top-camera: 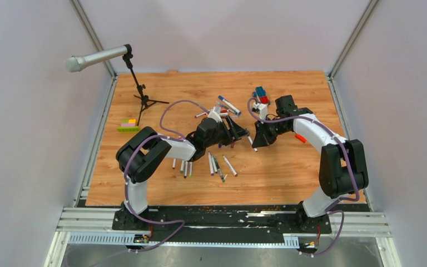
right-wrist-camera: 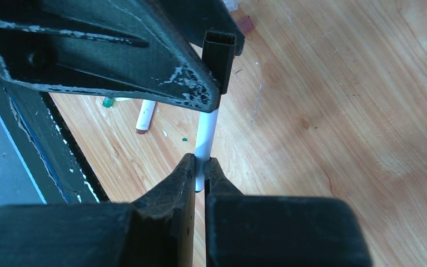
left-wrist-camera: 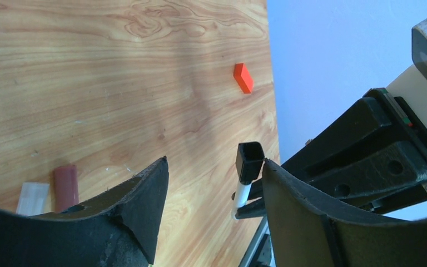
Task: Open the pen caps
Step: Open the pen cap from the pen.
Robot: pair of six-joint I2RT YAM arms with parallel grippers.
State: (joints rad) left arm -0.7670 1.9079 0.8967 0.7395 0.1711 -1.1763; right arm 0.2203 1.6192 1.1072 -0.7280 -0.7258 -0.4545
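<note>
My right gripper (right-wrist-camera: 200, 161) is shut on the white barrel of a pen (right-wrist-camera: 207, 133) and holds it above the table. The pen's black cap (right-wrist-camera: 219, 55) is on its far end. My left gripper (left-wrist-camera: 216, 161) is open, and the black cap (left-wrist-camera: 250, 161) stands between its jaws, close against the right finger. The left finger is well apart from it. In the top view the two grippers, left (top-camera: 239, 133) and right (top-camera: 256, 142), meet at mid-table. Several pens (top-camera: 214, 164) lie in front of them.
An orange block (left-wrist-camera: 243, 78) lies to the right, also in the top view (top-camera: 300, 138). A dark red cap (left-wrist-camera: 65, 186) and a pale cap (left-wrist-camera: 33, 197) lie near the left finger. The blue and red toy bricks (top-camera: 261, 95), a blue-ended pen (top-camera: 229, 104), the green-yellow brick bar (top-camera: 128, 125) and a microphone stand (top-camera: 142, 100) are farther back.
</note>
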